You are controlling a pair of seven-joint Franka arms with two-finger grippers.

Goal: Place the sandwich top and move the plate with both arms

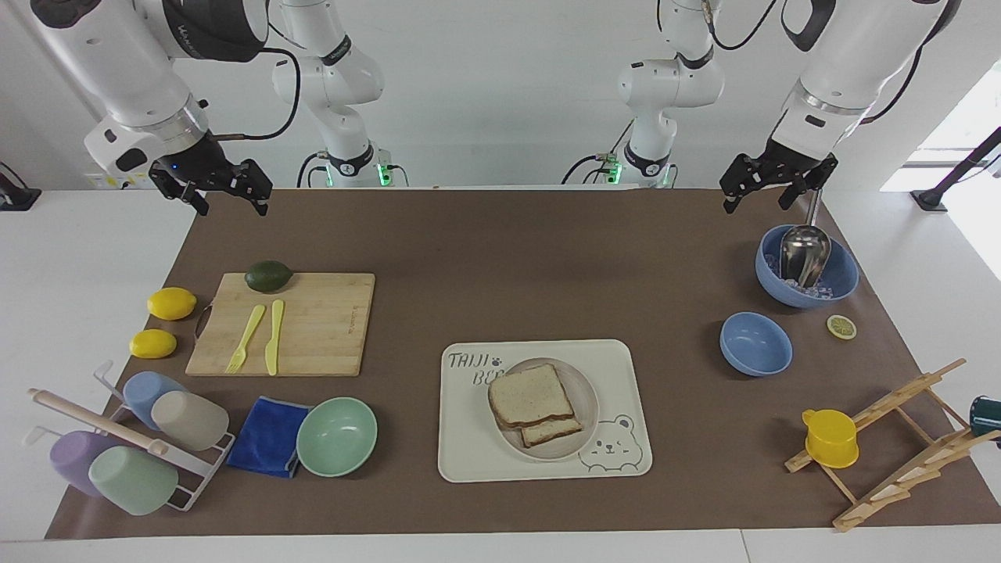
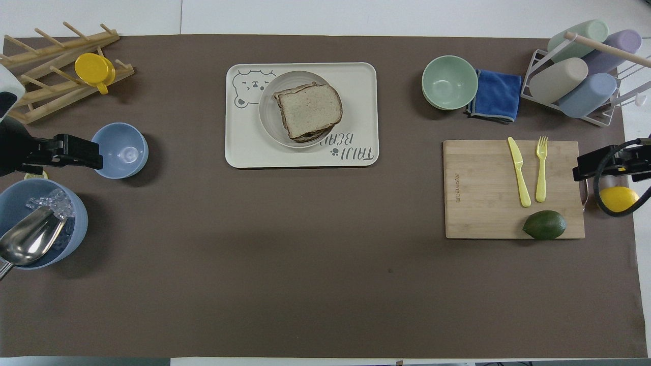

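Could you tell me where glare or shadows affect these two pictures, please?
Facing view: bright window light washes out the table's corner at the left arm's end, and the metal scoop glints. Overhead view: the small blue bowl and mint bowl cast soft shadows on the brown mat; the sandwich top is evenly lit.

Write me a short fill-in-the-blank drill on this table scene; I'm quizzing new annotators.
1. The light-brown bread slice lies on the round cream plate, which sits on the ____ tray.
2. The yellow plastic knife and fork lie on the wooden ____.
3. The metal scoop rests in a ____ bowl of ice.

Missing: bear-printed; cutting board; blue
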